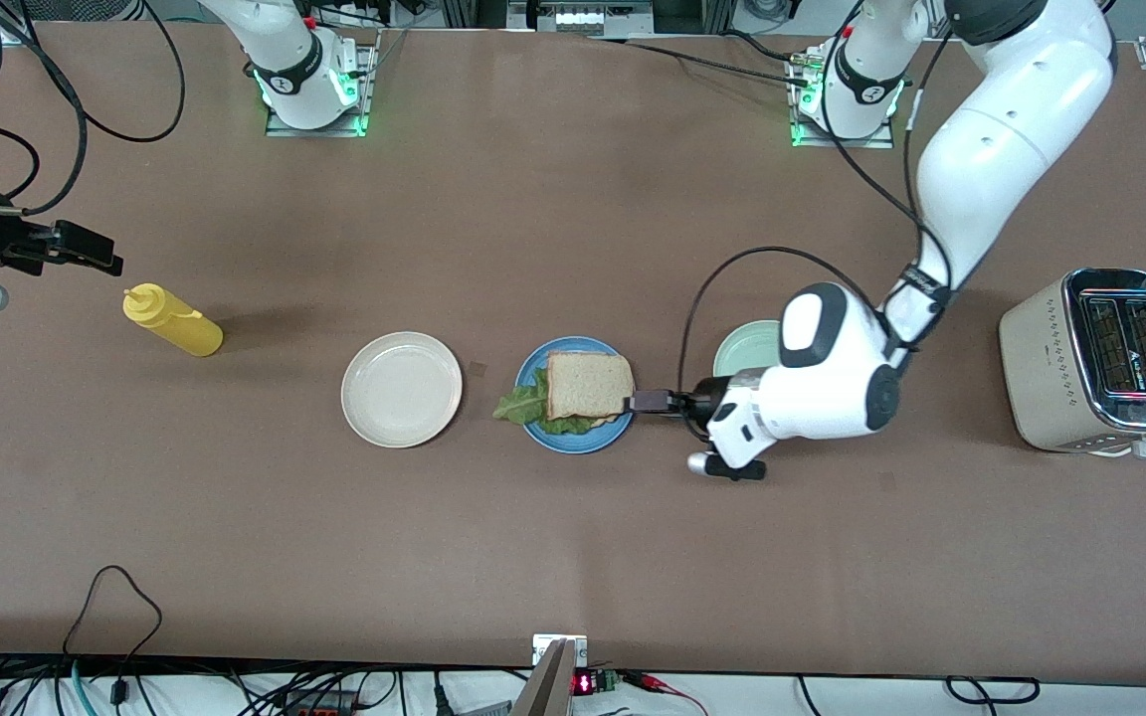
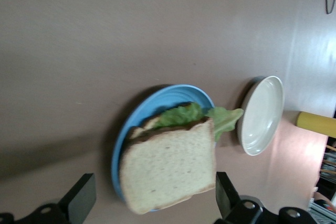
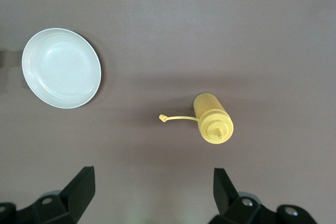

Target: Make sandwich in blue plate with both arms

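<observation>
- Sandwich point(image 1: 588, 386) is lying flat in the blue plate point(image 1: 531, 370), its top bread slice facing up and its lettuce leaf point(image 1: 521, 406) spilling over the rim toward the right arm's end of the table; the slice looks nearly square, so no long axis is showing.
- Left gripper point(image 1: 645, 402) is hovering low at the plate's edge on the left arm's side, its fingers point(image 2: 79, 200) spread wide either side of the bread's near edge and gripping nothing.
- Right gripper point(image 1: 95, 254) is waiting high over the right arm's end of the table, above the yellow squeeze bottle point(image 1: 173, 320), fingers wide apart and empty.
- Beige plate point(image 1: 401, 389) is sitting just beside the blue plate, toward the right arm's end.
- Mint-green plate point(image 1: 742, 348) is showing partly under the left arm.
- Toaster point(image 1: 1095, 360) is standing near the left arm's end of the table.
</observation>
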Action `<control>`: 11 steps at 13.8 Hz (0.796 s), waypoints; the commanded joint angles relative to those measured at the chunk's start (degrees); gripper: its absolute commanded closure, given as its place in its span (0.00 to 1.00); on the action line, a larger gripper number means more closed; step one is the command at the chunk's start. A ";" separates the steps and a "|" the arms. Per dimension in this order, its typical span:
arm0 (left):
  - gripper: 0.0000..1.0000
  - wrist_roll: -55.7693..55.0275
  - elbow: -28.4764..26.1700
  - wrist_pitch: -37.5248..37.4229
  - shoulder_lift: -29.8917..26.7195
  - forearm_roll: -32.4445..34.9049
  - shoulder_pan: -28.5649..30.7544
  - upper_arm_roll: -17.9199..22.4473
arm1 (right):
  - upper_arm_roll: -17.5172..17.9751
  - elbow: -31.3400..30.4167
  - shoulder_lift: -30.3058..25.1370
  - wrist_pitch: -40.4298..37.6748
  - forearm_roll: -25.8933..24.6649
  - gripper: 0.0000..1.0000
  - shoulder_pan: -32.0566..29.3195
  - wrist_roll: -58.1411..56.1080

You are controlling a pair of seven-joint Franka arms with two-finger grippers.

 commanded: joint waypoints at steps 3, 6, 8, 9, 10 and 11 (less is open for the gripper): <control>0.00 0.98 -0.45 -6.26 -3.78 13.56 7.10 -0.60 | 0.00 -1.57 -1.36 0.67 0.89 0.00 -1.10 -1.19; 0.00 0.98 5.25 -13.01 -4.76 20.35 7.90 -0.78 | 0.00 -1.57 -1.36 0.58 0.89 0.00 -1.10 -1.28; 0.00 1.94 10.34 -20.12 -4.76 25.87 8.61 -1.04 | 0.00 -1.57 -1.36 0.41 0.89 0.00 -1.10 -1.28; 0.00 2.73 12.71 -24.25 -4.76 26.60 8.61 -1.13 | 0.00 -1.57 -1.36 0.40 0.89 0.00 -1.19 -1.28; 0.00 3.44 15.35 -27.16 -4.76 26.52 8.61 -1.04 | -0.08 -1.57 -1.36 0.32 0.89 0.00 -1.10 -1.28; 0.00 3.53 18.16 -29.37 -4.76 26.60 8.52 -0.70 | 0.00 -1.57 -1.36 0.32 0.89 0.00 -1.10 -1.28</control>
